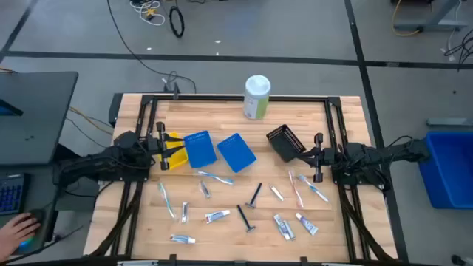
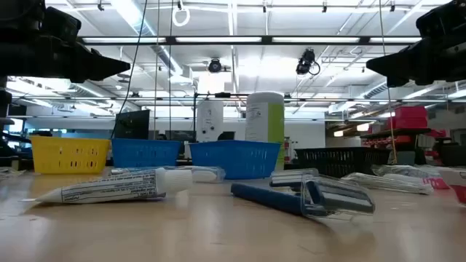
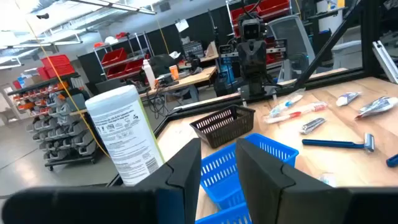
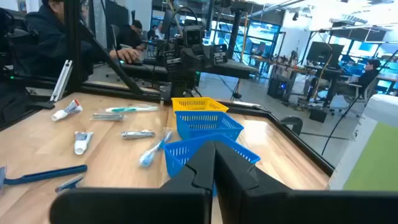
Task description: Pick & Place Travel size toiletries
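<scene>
Overhead arrangement: a pale wooden tabletop (image 1: 222, 222) framed by black rails, with both dark arms parked at its side edges. The left claw (image 3: 217, 165) hovers above the yellow plastic mesh basket (image 1: 174, 150); its two dark fingers (image 3: 186, 168) stand partly apart with a clear gap between them, and nothing sits in that gap. The right claw (image 4: 214, 163) hangs just beside the black mesh basket (image 1: 286, 142); its fingers are pressed together and hold nothing. Neither claw touches any item.

Two blue plastic mesh baskets (image 1: 199, 148) (image 1: 237, 152) lie between the arms, and a tall white-and-green cylindrical canister (image 1: 256, 97) stands at the far edge.

The travel-size toiletries are scattered loose on the tabletop's near half, all outside the baskets: a white toothpaste tube (image 2: 109, 187) and a blue-handled razor (image 2: 306, 195) nearest the low camera, a black razor (image 1: 255, 195), pale toothbrushes (image 1: 214, 177), and further small tubes (image 1: 284, 226).

A person's hand (image 1: 18, 229) rests at a desk beyond the left arm.
</scene>
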Action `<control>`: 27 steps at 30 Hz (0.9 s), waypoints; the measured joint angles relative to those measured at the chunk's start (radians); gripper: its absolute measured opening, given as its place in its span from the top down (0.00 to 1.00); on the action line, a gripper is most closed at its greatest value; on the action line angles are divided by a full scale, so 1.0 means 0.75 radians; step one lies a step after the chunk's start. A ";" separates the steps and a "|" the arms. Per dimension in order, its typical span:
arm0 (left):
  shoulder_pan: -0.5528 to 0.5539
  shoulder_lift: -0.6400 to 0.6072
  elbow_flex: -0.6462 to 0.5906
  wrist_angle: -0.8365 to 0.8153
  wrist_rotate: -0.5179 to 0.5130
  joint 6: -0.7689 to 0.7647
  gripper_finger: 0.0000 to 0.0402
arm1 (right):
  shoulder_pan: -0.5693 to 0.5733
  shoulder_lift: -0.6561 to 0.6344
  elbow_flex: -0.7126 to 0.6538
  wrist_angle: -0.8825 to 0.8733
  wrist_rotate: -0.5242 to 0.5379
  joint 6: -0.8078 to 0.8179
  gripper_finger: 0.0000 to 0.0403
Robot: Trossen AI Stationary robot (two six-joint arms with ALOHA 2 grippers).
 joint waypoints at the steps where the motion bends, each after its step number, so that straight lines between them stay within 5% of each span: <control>1: 0.000 -0.001 0.000 0.000 0.000 -0.002 0.73 | 0.000 0.000 0.000 0.000 0.000 0.000 0.97; 22: 0.000 0.000 0.000 0.003 0.000 0.052 0.73 | 0.000 0.000 0.000 0.001 0.003 0.000 0.97; 27: 0.000 0.000 0.000 0.030 0.094 -0.228 0.73 | 0.000 0.000 0.000 0.032 -0.011 0.096 0.97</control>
